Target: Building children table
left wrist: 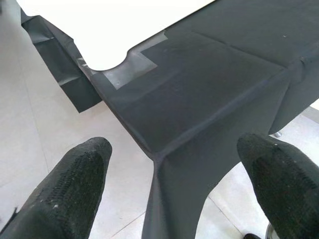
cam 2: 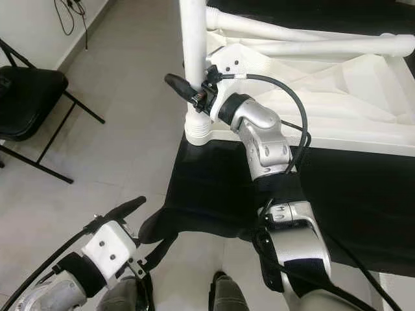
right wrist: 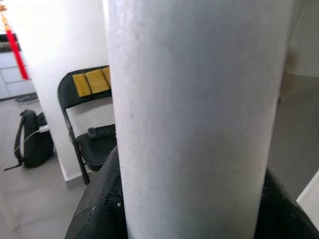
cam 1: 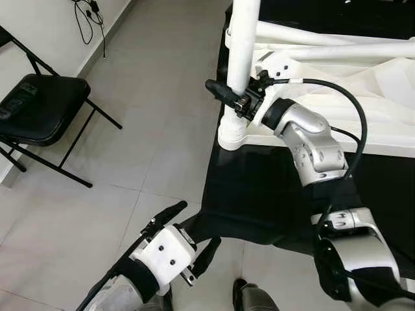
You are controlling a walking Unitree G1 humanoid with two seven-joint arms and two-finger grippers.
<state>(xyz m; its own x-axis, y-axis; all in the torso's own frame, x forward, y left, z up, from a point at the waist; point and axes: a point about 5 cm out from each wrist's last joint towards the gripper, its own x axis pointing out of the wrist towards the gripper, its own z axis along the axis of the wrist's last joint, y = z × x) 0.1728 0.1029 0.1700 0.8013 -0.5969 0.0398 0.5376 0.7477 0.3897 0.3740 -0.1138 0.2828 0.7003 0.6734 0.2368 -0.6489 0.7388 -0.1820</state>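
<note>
Left gripper: fingers spread, holding nothing, low by the black cloth's near-left corner.
Right gripper: pinching the white leg, upright in the tabletop's left corner socket.
Risk: a sideways tug could tilt the leg out.
Right wrist view: folding chair and backpack behind the leg.

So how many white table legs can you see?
3. One white leg stands upright in the corner socket of the upturned white tabletop, clamped by the right gripper. Two more legs lie across the tabletop. Others may be hidden.
</note>
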